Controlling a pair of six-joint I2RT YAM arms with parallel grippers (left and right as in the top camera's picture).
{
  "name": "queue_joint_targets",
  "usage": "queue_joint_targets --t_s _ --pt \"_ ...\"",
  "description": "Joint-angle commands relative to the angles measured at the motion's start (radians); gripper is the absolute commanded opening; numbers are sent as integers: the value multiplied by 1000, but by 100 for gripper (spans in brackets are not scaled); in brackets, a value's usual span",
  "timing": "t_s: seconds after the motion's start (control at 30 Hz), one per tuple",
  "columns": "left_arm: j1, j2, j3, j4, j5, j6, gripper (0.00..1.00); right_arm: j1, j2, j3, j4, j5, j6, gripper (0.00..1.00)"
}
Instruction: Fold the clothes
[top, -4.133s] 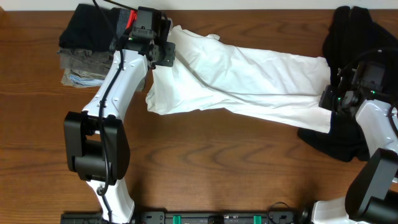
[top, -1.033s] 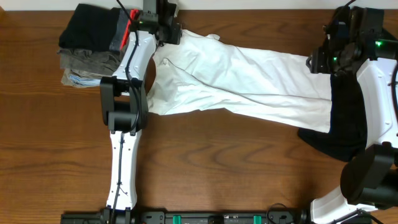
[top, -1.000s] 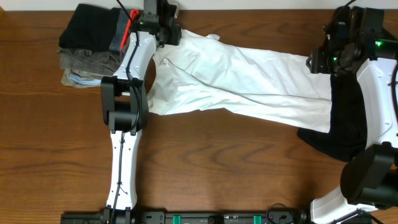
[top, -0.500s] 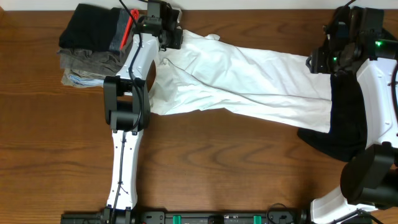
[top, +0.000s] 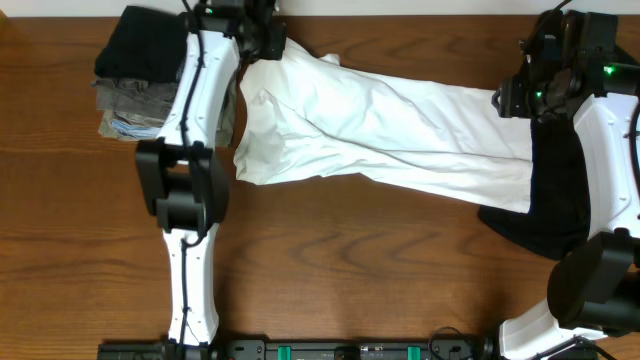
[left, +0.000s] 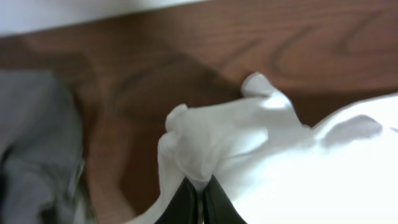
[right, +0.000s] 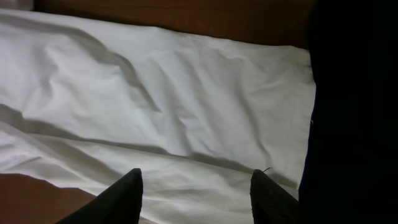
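Observation:
The clothes, a white T-shirt (top: 400, 130), lie crumpled in a long band across the back of the table, print hidden. At the shirt's far-left corner my left gripper (top: 268, 45) is shut on a small bunch of the white cloth (left: 249, 143); in the left wrist view that cloth stands up from between the closed gripper (left: 200, 196). My right gripper (top: 508, 100) hovers open over the shirt's right end. In the right wrist view the gripper (right: 198, 186) stands wide apart above the white fabric (right: 174, 93), holding nothing.
A stack of folded black, grey and pale garments (top: 140, 80) sits at the back left, right beside the left gripper. A black garment (top: 555, 200) lies at the right, partly under the shirt's end and the right arm. Bare wooden table (top: 350, 260) fills the front.
My left gripper has shut on the shirt's far-left corner, and the cloth there has bunched and shifted slightly. The left arm's links have swung right. The right arm has risen and shifted, and its gripper has opened.

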Motion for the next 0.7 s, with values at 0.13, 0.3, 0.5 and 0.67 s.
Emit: queue_joint_targets --t_s 0.13,0.3,0.5,0.67 --pt "2 -10 5 -251 2 45 6 7 -8 5 0 -4 -14 54" --pt "2 -10 -35 -381 2 100 6 7 -8 5 12 -4 -14 55" --pt "-3 -9 -63 -521 2 101 9 7 -8 5 23 -4 -14 56" --pt "-8 -9 -79 -560 2 101 56 7 -8 4 23 -4 -14 57"
